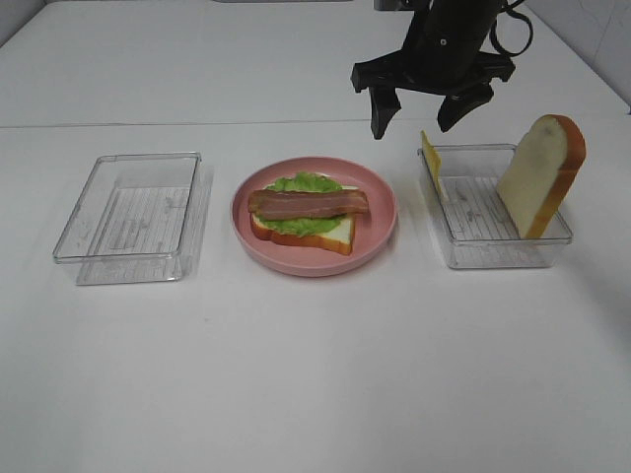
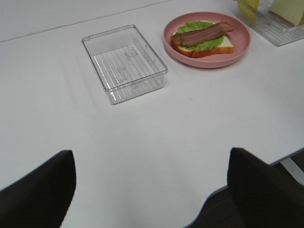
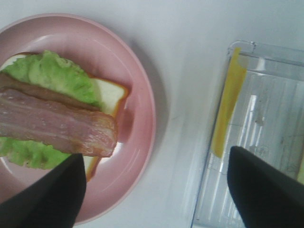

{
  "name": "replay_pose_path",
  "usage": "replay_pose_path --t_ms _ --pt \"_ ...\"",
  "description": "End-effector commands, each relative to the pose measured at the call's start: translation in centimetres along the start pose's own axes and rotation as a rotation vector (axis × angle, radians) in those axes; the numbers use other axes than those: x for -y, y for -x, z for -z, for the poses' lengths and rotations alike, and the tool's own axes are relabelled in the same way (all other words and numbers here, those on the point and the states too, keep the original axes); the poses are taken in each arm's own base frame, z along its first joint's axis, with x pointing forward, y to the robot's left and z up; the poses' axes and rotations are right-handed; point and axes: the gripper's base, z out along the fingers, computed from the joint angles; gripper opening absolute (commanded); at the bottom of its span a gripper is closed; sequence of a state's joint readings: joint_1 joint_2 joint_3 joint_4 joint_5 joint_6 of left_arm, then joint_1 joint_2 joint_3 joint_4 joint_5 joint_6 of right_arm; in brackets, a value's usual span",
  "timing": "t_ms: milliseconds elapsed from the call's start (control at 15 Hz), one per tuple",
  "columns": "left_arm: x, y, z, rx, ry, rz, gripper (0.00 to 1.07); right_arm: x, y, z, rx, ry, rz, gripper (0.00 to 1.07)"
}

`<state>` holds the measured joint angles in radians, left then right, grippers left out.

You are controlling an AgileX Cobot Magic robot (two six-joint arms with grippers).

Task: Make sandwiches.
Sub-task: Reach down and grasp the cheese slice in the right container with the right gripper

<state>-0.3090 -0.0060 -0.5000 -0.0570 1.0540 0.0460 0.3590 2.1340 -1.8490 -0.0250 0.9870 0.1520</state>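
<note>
Sandwich [image 1: 306, 212] work sits half built on the pink plate [image 1: 380, 232] at the middle of the white table [image 1: 315, 394], seen from the high camera. One bread slice [image 1: 335, 235] lies flat, lettuce [image 1: 306, 182] on it and a bacon strip [image 1: 308, 204] across the top. The right gripper [image 1: 414, 123] hangs in the air behind the gap between the plate and the right tray [image 1: 493, 258], its jaws spread wide and holding nothing. In that tray a cheese slice [image 1: 431, 158] leans on the wall nearer the plate, and a second bread slice [image 1: 537, 172] stands tilted against the far wall. The left tray [image 1: 128, 261] lies on the other side of the plate.

From the left wrist, the left gripper [image 2: 152, 194] has its dark fingers [image 2: 38, 194] far apart over bare table near the front edge, well away from the left tray [image 2: 142, 85], with the plate [image 2: 209, 61] just beyond it.

From the right wrist, the right gripper's [image 3: 156, 199] fingers [image 3: 266, 190] stand wide, one over the plate [image 3: 140, 118], the other over the tray [image 3: 266, 95]. The bacon [image 3: 57, 126] lies across the lettuce [image 3: 52, 71], a corner of bread [image 3: 111, 92] shows beneath, and the cheese [image 3: 228, 104] stands on edge along the tray wall.
</note>
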Motion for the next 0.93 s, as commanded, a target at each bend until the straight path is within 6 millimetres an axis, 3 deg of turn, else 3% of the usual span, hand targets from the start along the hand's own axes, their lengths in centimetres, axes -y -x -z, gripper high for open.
replay_pose_path --t_ms 67,200,600,933 --pt "0.0 0.0 0.1 0.016 -0.004 0.005 0.83 1.7 0.4 0.1 0.012 -0.026 -0.040 0.78" --pt "0.0 0.0 0.1 0.016 -0.004 0.005 0.83 3.0 0.6 -0.1 0.021 -0.020 -0.073 0.78" --pt "0.0 0.0 0.1 0.016 -0.004 0.005 0.83 3.5 0.5 -3.8 0.008 -0.008 -0.055 0.78" --pt "0.0 0.0 0.1 0.016 -0.004 0.005 0.83 3.7 0.4 -4.9 0.008 -0.022 -0.048 0.69"
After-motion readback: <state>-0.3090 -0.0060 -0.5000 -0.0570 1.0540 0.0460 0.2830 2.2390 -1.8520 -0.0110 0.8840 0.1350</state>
